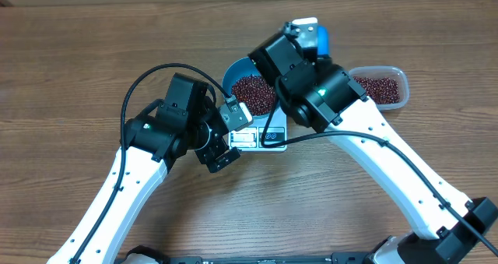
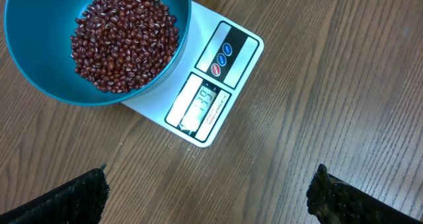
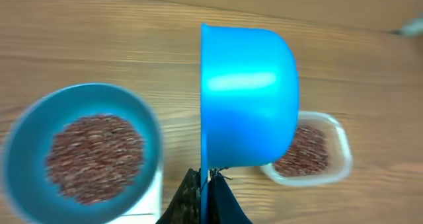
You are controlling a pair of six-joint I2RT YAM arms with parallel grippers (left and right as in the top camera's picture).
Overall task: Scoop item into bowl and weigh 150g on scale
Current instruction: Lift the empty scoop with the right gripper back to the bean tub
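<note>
A teal bowl of red-brown beans sits upright on the white scale.

The wooden table has a light brown top, with the grain running side to side and a few darker streaks. A flat white square digital scale lies on it near the middle. Its pale display panel and row of round buttons run along the edge nearest the robot. To the right of the scale and apart from it, a clear rounded-rectangular plastic tub sits flat on the wood, holding a layer of small dark red-brown beans.
</note>
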